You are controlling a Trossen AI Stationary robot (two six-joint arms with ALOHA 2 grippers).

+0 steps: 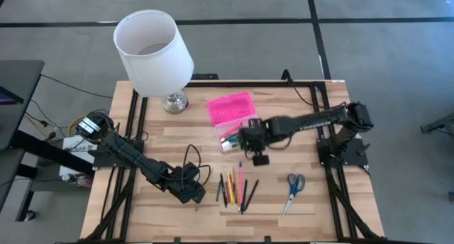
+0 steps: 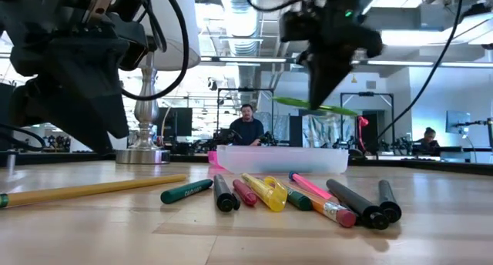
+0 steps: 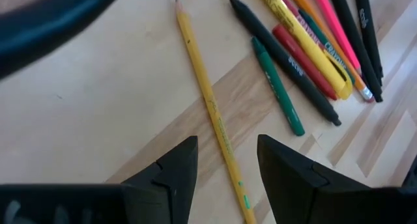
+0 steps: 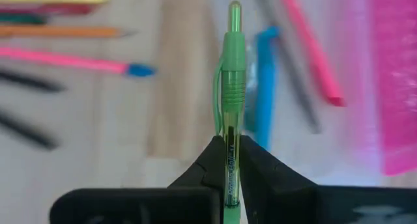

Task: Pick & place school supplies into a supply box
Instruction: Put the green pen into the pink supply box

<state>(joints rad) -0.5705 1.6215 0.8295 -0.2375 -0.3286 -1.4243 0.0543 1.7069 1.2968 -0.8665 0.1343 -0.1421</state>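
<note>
While waiting well to the front-left of the box (image 1: 230,132), low over the surface (image 1: 156,141): left tool (image 3: 225,146), fingers parted, gripping nothing. Straddling a yellow pencil (image 3: 208,107) that lies flat and apart from the rest, probably lined up this way so a plain drop and squeeze would take it. No contact with it visible.

Just in front of the box, between the tools: a loose fan of pens (image 1: 237,187), black, red, green, yellow, pink, orange, lying side by side on the surface and touching in places. Not yet packed.

Over the box's clear half: right tool (image 4: 228,152), clamped shut on a green pen (image 4: 232,74). Held around its middle, level and well above the tray in the low view, so as to clear the rim and go in flat. Pointed along the tray's length, likely to drop in beside the blue, pink and grey ones already inside. Pink lid (image 1: 230,106) flipped open on the far side, out of the way of the drop.

Front-right of the box, well apart from it: blue-handled scissors (image 1: 294,187), flat on the surface, untouched. Most of the job judged still ahead.
</note>
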